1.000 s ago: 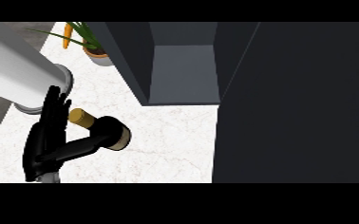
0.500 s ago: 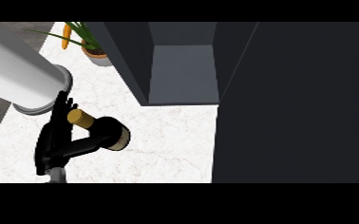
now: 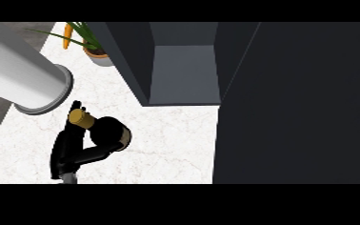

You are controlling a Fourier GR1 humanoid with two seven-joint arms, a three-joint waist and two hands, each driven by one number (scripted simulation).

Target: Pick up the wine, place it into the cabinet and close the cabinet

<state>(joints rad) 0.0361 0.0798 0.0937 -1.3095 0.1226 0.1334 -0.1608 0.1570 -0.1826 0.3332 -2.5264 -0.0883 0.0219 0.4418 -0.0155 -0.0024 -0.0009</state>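
Note:
The wine bottle [image 3: 112, 132] is dark with a gold cap [image 3: 82, 119] and sits at the lower left of the head view, seen nearly end-on. My left hand [image 3: 67, 150] is still open, moving in around it, fingers running up past the cap and the thumb against the bottle's body. A thick grey-white cylinder stands at the left edge just above the hand. The dark cabinet [image 3: 184, 71] stands open at the top centre, to the right of and beyond the bottle. Its dark door [image 3: 288, 105] fills the right side. My right hand does not show.
A potted green plant [image 3: 95, 52] stands at the back left by the cabinet's left wall, with an orange object [image 3: 68, 29] beside it. White marbled counter [image 3: 175, 143] lies between the bottle and the cabinet door.
The hand has shifted slightly to the right, toward the bottle. The grey-white cylinder has not moved at the left edge.

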